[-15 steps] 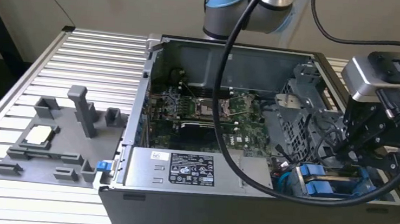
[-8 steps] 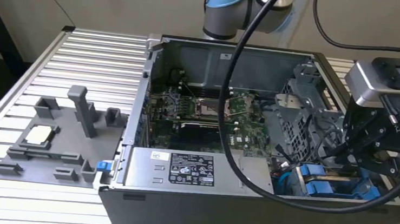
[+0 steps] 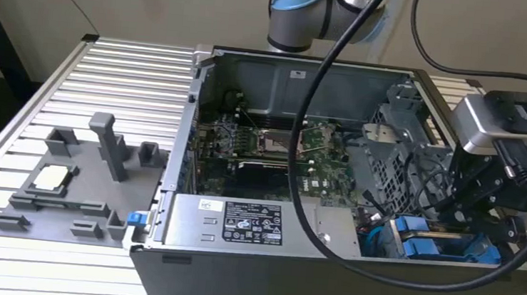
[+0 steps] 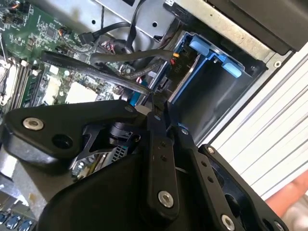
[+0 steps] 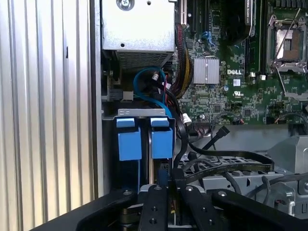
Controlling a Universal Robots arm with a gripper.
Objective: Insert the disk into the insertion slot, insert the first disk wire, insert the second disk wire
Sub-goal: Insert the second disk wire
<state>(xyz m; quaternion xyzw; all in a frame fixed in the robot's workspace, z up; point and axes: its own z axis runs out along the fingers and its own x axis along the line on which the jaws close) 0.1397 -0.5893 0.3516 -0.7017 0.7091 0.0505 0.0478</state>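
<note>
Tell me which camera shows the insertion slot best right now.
The first wrist view: it faces the insertion slot and its blue fittings squarely. The second wrist view shows it obliquely; the exterior view shows it partly behind cables.

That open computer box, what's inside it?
Inside the computer case sit a green circuit board, a perforated metal cage, black cables and blue drive carriers. The gripper covers what lies beneath it.

Grey arm [image 3: 352, 5] with light-blue joint caps, black cables, black end effector [image 4: 159, 120] with silver screws
</note>
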